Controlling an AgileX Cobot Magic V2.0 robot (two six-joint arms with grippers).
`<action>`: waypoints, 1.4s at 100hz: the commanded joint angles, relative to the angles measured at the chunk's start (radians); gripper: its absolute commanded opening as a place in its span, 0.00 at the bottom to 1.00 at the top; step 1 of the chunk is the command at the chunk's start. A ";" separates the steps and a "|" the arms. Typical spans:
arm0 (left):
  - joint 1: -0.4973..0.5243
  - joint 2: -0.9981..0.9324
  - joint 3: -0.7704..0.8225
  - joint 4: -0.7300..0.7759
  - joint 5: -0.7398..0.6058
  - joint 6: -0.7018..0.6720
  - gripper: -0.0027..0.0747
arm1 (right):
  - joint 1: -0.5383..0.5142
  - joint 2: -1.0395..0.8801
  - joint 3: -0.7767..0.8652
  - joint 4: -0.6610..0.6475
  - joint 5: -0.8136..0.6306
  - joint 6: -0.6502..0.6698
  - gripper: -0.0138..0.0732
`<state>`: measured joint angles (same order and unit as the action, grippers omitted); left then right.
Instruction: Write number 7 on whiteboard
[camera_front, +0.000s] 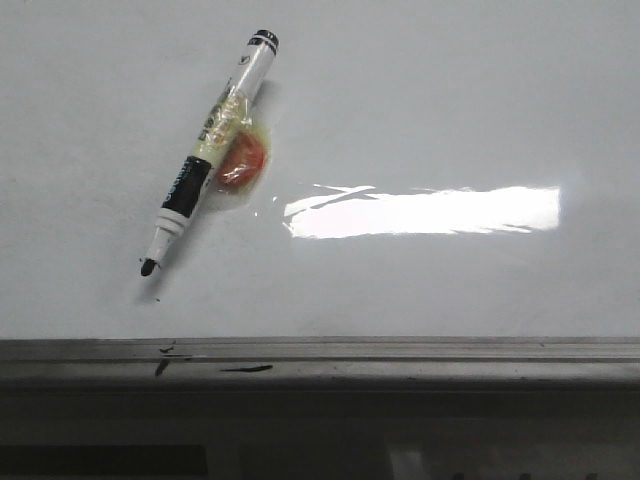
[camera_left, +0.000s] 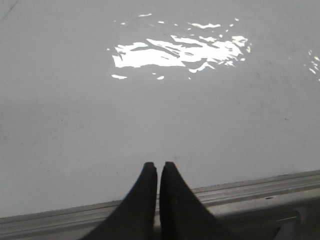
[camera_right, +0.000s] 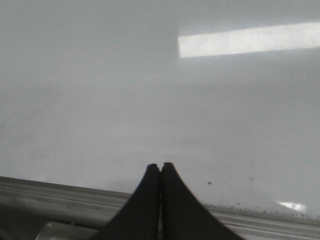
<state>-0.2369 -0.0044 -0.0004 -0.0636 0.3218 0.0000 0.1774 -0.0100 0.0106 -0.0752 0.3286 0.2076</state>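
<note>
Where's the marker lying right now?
In the front view the marker lies uncapped on the whiteboard's left half, tip toward the grey edge rail, left of the bright glare.

Glossy white whiteboard (camera_front: 450, 110), grey-railed

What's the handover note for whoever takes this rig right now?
Left gripper: shut, empty, over the near rail.
Right gripper: shut, empty, also at the near rail.
Marker: uncapped, lying on the whiteboard at its left side, tip toward the rail, a reddish lump taped to its barrel.
Done: nothing; no 7 on the board, only small black smudges on the rail.
Left: pick up the marker, write the 7.
</note>
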 joint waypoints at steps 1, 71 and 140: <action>-0.001 -0.029 0.025 -0.002 -0.067 -0.010 0.01 | -0.006 -0.015 0.015 0.004 -0.025 -0.006 0.11; -0.001 -0.029 0.025 -0.002 -0.067 -0.010 0.01 | -0.006 -0.015 0.015 0.004 -0.025 -0.006 0.11; -0.001 -0.029 0.025 -0.480 -0.284 -0.010 0.01 | -0.006 -0.015 0.015 0.112 -0.302 -0.006 0.11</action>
<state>-0.2369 -0.0044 -0.0004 -0.3432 0.2380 0.0000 0.1774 -0.0100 0.0106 -0.0355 0.1914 0.2076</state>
